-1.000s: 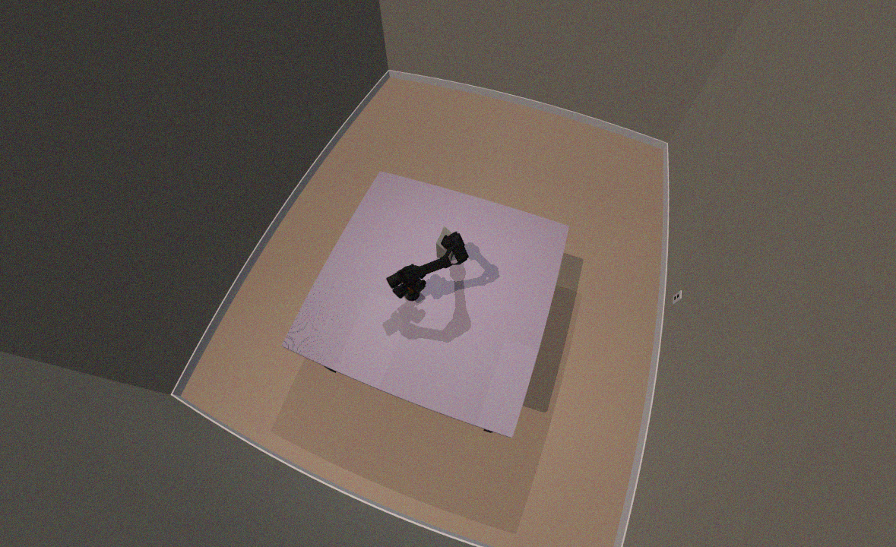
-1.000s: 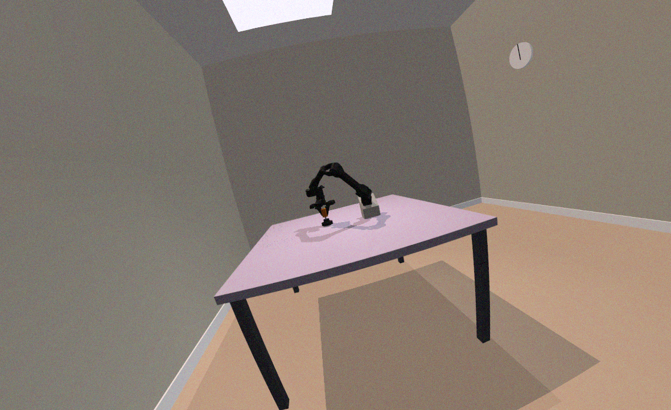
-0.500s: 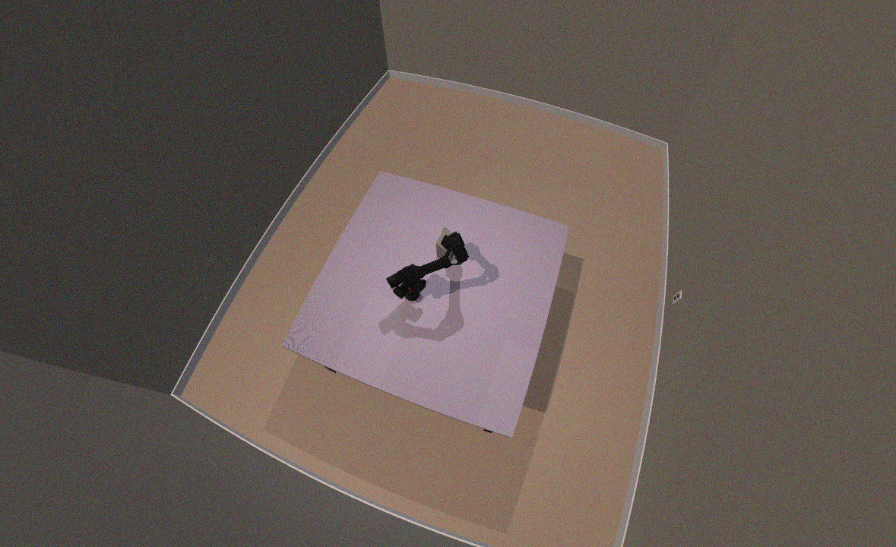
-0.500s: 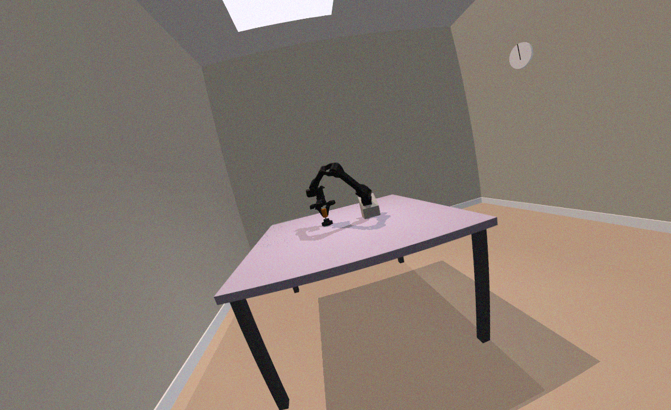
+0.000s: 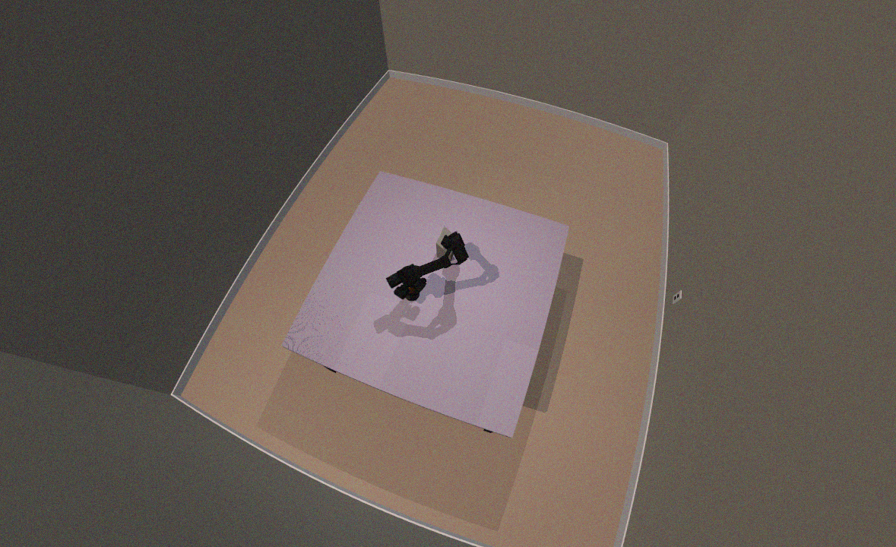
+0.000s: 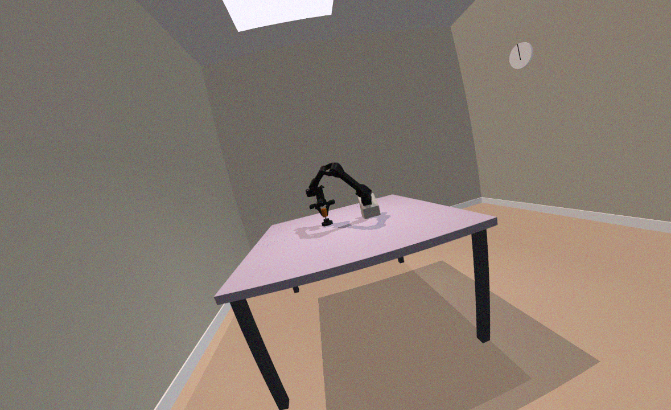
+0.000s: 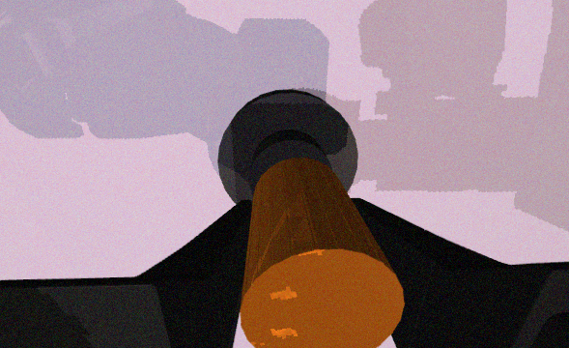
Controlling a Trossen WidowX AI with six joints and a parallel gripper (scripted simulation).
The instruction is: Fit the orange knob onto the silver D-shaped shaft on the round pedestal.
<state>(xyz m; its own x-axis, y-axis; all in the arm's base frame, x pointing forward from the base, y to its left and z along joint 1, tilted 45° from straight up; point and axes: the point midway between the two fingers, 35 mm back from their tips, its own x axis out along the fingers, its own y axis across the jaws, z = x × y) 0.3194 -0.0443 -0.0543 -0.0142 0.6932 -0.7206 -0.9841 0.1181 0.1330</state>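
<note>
The orange knob (image 6: 324, 211) (image 7: 323, 300) is upright between the fingers of my gripper (image 6: 324, 214) (image 7: 300, 209), which is shut on it. In the top view only a speck of orange shows under the arm. The dark round pedestal (image 6: 326, 222) (image 7: 289, 116) stands on the table below the knob. In the exterior view the knob's lower end is just above the pedestal, with a small gap between them. In the wrist view the knob's far end overlaps the pedestal's raised middle. The shaft's flat side and the knob's hole are hidden, so their alignment cannot be told.
The pink table (image 5: 464, 381) (image 6: 408, 229) carries the black arm (image 5: 430, 265) (image 6: 348, 176). The arm's base stands on a pale grey block (image 6: 371, 210) behind and to the right of the pedestal in the exterior view. Arm shadows fall around the pedestal.
</note>
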